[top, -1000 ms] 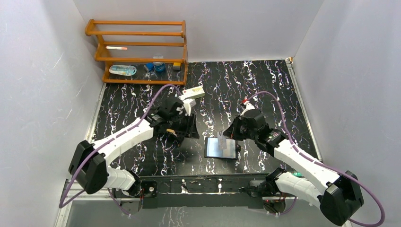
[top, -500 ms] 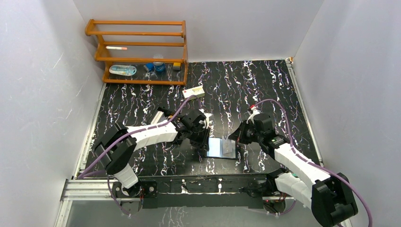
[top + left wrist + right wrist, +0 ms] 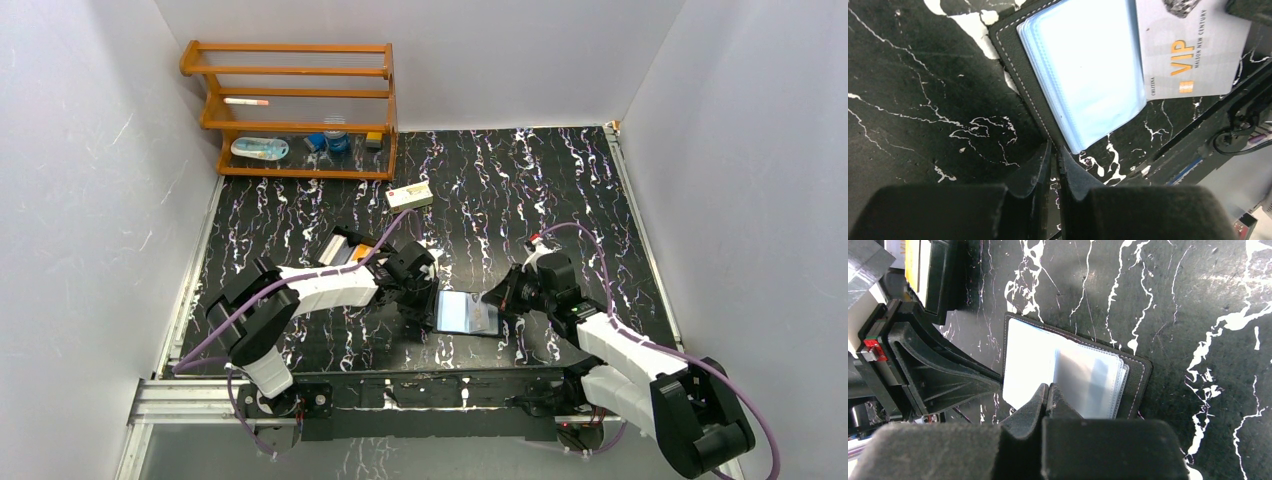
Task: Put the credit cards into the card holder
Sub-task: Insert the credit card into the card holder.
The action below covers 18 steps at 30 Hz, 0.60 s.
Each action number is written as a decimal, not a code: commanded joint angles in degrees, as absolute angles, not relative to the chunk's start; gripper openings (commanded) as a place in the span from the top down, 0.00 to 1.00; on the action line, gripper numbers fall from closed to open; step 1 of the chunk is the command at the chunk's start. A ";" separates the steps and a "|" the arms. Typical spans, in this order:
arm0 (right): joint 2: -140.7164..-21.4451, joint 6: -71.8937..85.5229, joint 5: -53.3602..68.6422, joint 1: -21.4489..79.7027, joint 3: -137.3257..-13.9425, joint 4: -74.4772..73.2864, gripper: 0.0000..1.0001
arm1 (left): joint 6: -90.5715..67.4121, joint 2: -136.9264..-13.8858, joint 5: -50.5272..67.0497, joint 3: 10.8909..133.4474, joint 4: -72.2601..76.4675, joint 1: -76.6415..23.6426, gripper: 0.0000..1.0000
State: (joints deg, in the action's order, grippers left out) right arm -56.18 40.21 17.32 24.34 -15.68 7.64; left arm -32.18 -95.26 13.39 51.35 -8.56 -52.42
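Top external: black marbled table, white walls; left claw clenched, right claw grasping credit card.

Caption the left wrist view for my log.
Left gripper clamped at the open card holder, a VIP credit card beyond its clear sleeves.

Wooden rack far left, cream carton nearby, black marbled tabletop
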 commanded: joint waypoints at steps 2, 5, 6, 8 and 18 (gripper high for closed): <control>-56.66 41.81 18.08 23.98 -14.30 15.59 1.00 | -32.19 -95.27 11.56 50.04 -8.09 -53.17 0.92; -57.22 42.87 18.72 23.97 -13.30 17.68 1.00 | -32.07 -95.54 11.30 49.86 -8.15 -53.26 0.92; -57.49 43.26 18.98 23.92 -13.01 18.39 1.00 | -32.02 -95.66 11.18 49.84 -8.09 -53.31 0.92; -57.73 43.93 19.24 23.96 -12.60 19.32 1.00 | -31.91 -96.05 11.24 49.91 -8.08 -53.26 0.92; -57.65 45.55 18.88 23.74 -12.85 19.40 1.00 | -31.86 -96.17 10.91 49.78 -8.17 -53.45 0.91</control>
State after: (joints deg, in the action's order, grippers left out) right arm -57.74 44.66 18.17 23.99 -12.51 16.43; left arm -32.18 -95.33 12.43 50.37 -7.70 -52.75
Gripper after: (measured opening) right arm 0.012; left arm 0.092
